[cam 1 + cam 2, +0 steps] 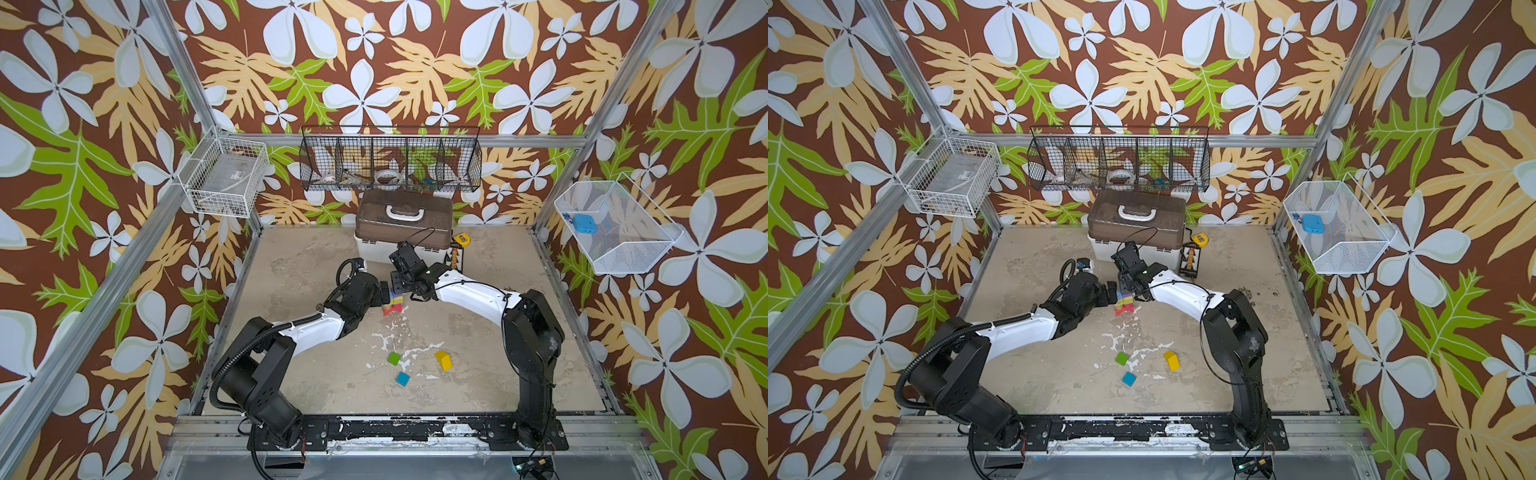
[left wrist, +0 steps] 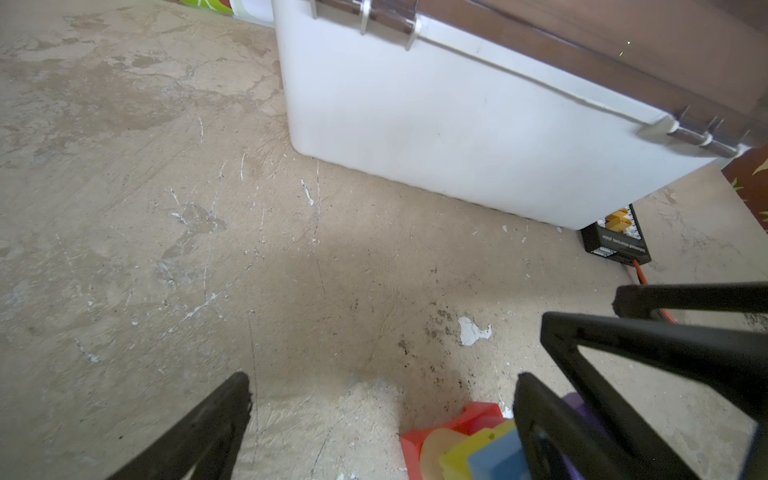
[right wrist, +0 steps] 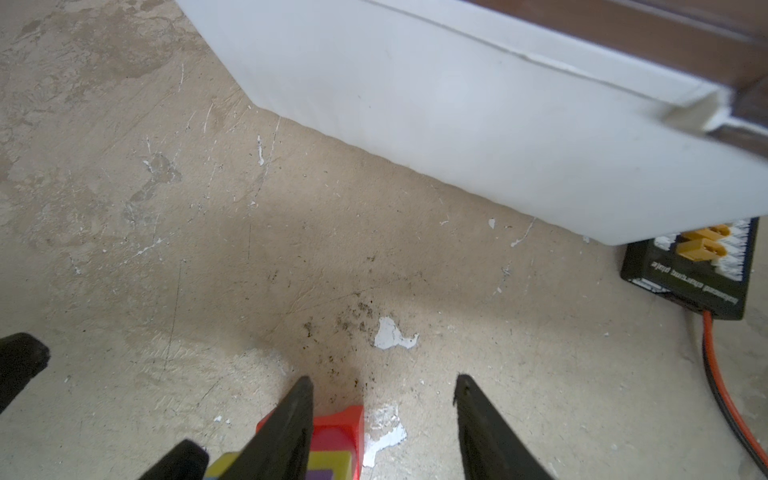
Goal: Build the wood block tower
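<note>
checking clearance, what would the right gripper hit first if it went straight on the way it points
The right gripper would probably meet bare table first, short of the white box; depth is unclear.

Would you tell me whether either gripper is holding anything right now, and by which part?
Nothing looks held: the left gripper and the right gripper both stand open at the tower, no block clamped between their jaws.
</note>
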Controlling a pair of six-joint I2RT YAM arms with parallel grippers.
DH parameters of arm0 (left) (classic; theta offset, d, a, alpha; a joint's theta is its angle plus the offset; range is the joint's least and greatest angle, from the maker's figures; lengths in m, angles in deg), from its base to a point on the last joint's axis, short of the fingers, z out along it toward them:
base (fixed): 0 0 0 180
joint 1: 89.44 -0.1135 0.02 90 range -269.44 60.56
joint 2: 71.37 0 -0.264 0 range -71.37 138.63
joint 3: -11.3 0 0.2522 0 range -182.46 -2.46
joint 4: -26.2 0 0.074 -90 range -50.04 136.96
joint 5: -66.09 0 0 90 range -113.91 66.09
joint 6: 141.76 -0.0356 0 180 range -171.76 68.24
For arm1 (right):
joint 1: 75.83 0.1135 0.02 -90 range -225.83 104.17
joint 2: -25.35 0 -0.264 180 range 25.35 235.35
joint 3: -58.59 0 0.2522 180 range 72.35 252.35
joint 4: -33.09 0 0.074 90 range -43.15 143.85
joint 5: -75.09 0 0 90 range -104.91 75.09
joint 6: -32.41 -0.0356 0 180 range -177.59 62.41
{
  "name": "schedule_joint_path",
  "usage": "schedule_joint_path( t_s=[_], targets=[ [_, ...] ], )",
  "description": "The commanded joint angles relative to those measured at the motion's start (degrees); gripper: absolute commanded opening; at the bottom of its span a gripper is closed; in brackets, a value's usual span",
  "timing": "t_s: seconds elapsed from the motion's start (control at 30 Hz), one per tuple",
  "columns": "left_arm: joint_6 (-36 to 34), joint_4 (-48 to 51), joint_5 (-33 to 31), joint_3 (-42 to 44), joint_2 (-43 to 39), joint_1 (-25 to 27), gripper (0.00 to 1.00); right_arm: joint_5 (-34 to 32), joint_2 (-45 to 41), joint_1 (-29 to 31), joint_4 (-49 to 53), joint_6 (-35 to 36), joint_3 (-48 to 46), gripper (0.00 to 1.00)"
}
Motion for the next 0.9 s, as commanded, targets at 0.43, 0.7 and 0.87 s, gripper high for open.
schedule_joint_path(
  t_s=[0.43,0.7,0.87],
  targets=[
    [0.19,-0.49,-0.06,0.32,-0.30,-0.10,1.00,1.01,-1.35,0.06,-0.26,-0.83,-1.03,0.54],
    [0.21,-0.48,-0.05,0.24,-0.07,-0.08,1.00,1.40,-1.58,0.22,-0.59,-1.01,-1.69,0.54],
    [0.20,-0.38,-0.02,0.30,-0.30,-0.14,1.00,1.43,-1.70,0.29,-0.53,-1.10,-1.83,0.53]
  ],
)
